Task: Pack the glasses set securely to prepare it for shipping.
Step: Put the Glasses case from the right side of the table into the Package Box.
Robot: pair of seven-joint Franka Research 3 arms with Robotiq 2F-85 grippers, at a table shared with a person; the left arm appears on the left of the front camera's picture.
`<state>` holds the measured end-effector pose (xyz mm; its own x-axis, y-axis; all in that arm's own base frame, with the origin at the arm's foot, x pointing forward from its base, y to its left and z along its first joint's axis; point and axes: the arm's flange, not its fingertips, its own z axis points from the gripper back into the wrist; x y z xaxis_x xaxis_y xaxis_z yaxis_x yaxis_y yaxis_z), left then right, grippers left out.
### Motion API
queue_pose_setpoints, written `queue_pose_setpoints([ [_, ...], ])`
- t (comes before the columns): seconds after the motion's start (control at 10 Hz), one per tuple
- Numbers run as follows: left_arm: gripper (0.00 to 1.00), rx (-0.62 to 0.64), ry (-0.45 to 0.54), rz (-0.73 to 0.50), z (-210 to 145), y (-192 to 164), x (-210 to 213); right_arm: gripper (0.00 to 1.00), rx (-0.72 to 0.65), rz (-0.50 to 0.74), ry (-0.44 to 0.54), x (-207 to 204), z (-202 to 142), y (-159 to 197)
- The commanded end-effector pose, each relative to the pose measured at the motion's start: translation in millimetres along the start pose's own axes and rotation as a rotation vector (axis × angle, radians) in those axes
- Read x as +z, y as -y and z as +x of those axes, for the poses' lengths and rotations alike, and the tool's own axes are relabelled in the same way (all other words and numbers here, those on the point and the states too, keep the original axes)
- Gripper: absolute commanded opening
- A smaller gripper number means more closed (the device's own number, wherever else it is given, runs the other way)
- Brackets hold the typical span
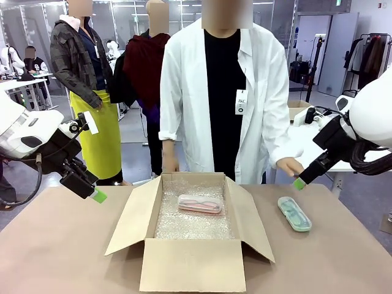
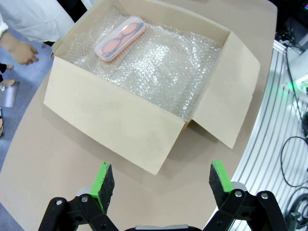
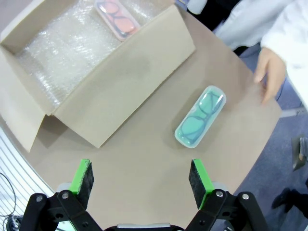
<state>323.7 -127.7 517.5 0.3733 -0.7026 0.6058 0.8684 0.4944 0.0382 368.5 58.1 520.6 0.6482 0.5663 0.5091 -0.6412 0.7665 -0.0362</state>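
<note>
A pink glasses case [image 1: 199, 204] [image 2: 119, 38] [image 3: 117, 17] lies on bubble wrap at the far end of the open cardboard box [image 1: 191, 266] [image 2: 110, 122] [image 3: 120, 72]. On the table to the right of the box rests a mint-green case [image 1: 294, 214] [image 3: 200, 116]. My left gripper [image 1: 92, 193] [image 2: 159, 185] hovers open above the table left of the box, holding nothing. My right gripper [image 1: 301, 180] [image 3: 139, 182] is open and hangs above the table near the mint-green case, also with nothing in it.
A person in a white coat stands at the far side, one hand [image 1: 289, 165] [image 3: 267, 72] just beyond the mint-green case and the other hand [image 1: 169, 163] [image 2: 21, 52] behind the box. The box flaps spread outward. Bare table [image 1: 55, 245] lies on both sides.
</note>
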Motion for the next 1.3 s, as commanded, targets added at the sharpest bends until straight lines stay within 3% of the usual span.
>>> queue_pose_setpoints([
  [0.0,1.0,-0.01,0.022,-0.009,0,-2,1,1.0,-0.167,-0.044,0.023,-12,15,32],
  [0.5,1.0,-0.01,0.022,-0.009,0,-2,1,1.0,-0.399,-0.279,-0.092,-93,35,88],
  [0.9,1.0,-0.01,0.022,-0.009,0,-2,1,1.0,-0.526,-0.259,-0.104,-151,35,119],
  [1.2,1.0,-0.01,0.022,-0.009,0,-2,1,1.0,-0.556,-0.259,-0.184,-185,27,119],
])
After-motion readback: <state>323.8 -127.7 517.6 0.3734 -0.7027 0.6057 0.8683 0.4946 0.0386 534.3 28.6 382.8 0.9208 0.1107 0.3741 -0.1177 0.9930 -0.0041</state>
